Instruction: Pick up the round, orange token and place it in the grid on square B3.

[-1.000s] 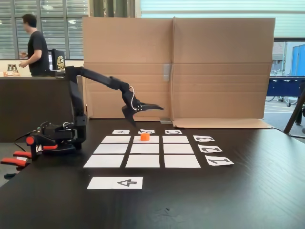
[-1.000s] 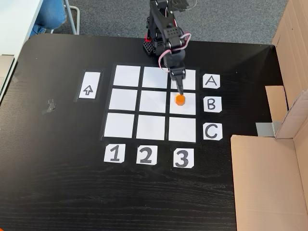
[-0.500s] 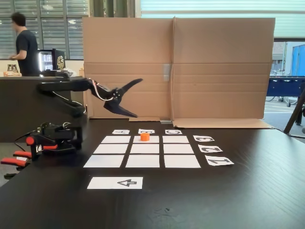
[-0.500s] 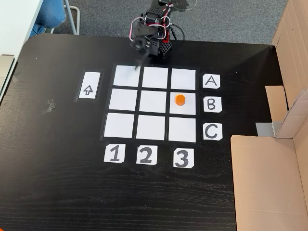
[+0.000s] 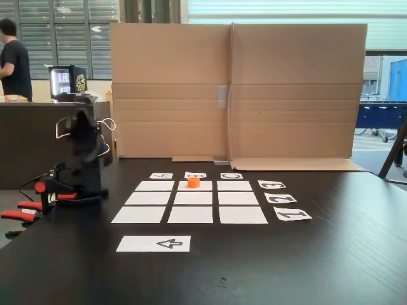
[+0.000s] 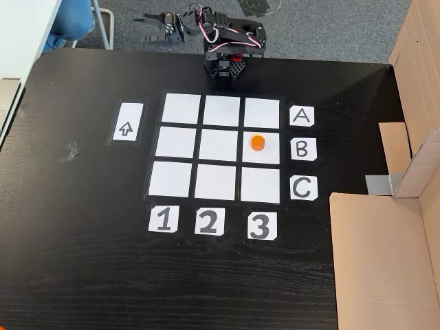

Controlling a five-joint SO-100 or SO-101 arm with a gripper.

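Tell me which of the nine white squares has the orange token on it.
Square B3: the cell level with card B, above card 3 in the top-down fixed view. The token sits on it; the other eight are bare.

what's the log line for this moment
token: on square B3 | gripper: open, empty, beyond table edge | arm: folded at base

In the fixed view from above, the token sits on square B3, in the grid's right column beside card B. The arrow strip lies left of the grid. The arm stands folded beyond the grid's far edge, its gripper past the table edge.
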